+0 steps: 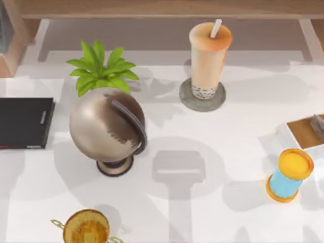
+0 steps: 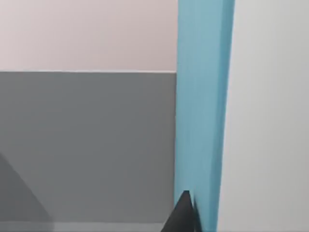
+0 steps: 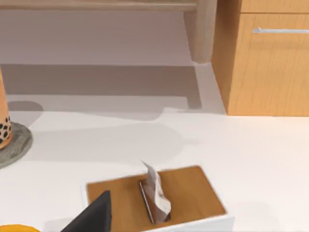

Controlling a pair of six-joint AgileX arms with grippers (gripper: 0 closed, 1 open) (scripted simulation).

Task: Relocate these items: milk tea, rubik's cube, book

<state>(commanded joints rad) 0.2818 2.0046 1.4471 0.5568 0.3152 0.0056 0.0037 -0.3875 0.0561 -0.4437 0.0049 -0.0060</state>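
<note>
The milk tea [image 1: 207, 61] stands upright on a grey coaster [image 1: 188, 100] at the back of the table, right of the middle; its pearl-filled base [image 3: 3, 126] also appears in the right wrist view. The book [image 2: 203, 111] fills the left wrist view close up as a light blue cover with a pale face beside it. My left gripper [image 2: 187, 218] is shut on it, one dark fingertip pressed against the blue cover. One dark finger [image 3: 94, 217] of my right gripper hangs over the near edge of a wood-topped tray. The rubik's cube is out of view.
A metallic globe [image 1: 106, 126] and a green plant [image 1: 101, 68] stand left of centre. A black slab [image 1: 24, 122] lies at the left edge. At the right stand a blue cylinder with yellow ends [image 1: 289, 174] and a white tray [image 3: 159, 198] holding a folded paper. A golden cup [image 1: 86, 228] sits at the front.
</note>
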